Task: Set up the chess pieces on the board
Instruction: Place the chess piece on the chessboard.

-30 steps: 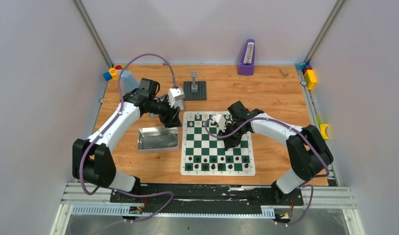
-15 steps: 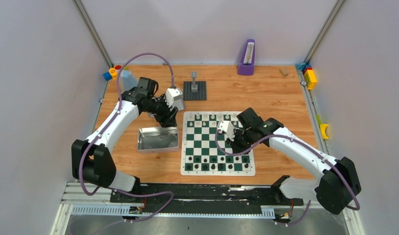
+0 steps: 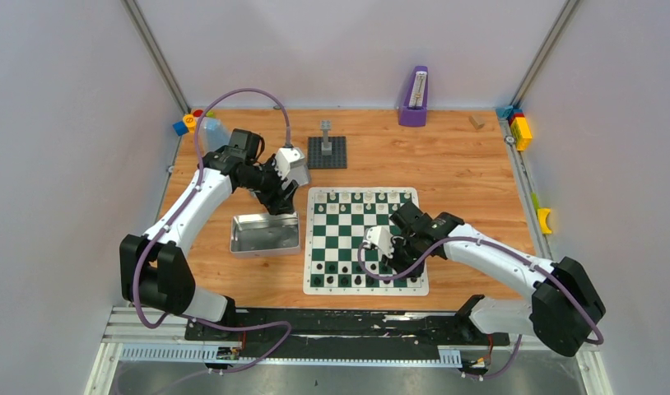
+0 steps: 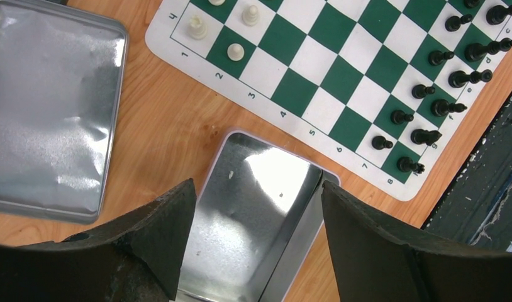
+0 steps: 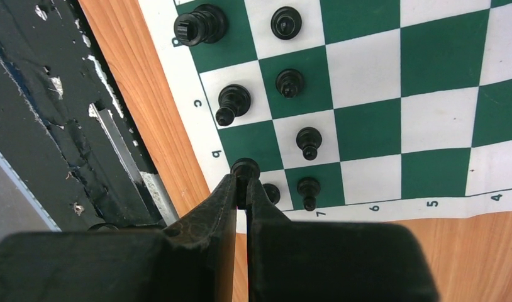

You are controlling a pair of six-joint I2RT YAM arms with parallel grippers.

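The green and white board point(image 3: 365, 247) lies at the table's middle. Cream-white pieces point(image 3: 360, 197) stand along its far edge and black pieces point(image 3: 356, 278) on its two near rows. My right gripper point(image 3: 396, 261) is over the board's near right part. In the right wrist view it point(image 5: 244, 185) is shut on a black piece point(image 5: 244, 168), held over the board's point(image 5: 423, 119) edge by the letter b. My left gripper point(image 3: 284, 202) hangs open and empty over the silver tin point(image 3: 266, 233), also in the left wrist view point(image 4: 256, 189).
A flat silver lid point(image 4: 49, 113) lies beside the tin point(image 4: 260, 214). A grey brick tower on a dark baseplate point(image 3: 327, 151) stands behind the board. A purple object point(image 3: 414, 97), a small wooden block point(image 3: 476, 122) and coloured bricks point(image 3: 521, 130) sit at the back.
My right arm has swung from the board's middle towards its near right rows, gripper shut. My left gripper has shifted slightly left, over the tin.
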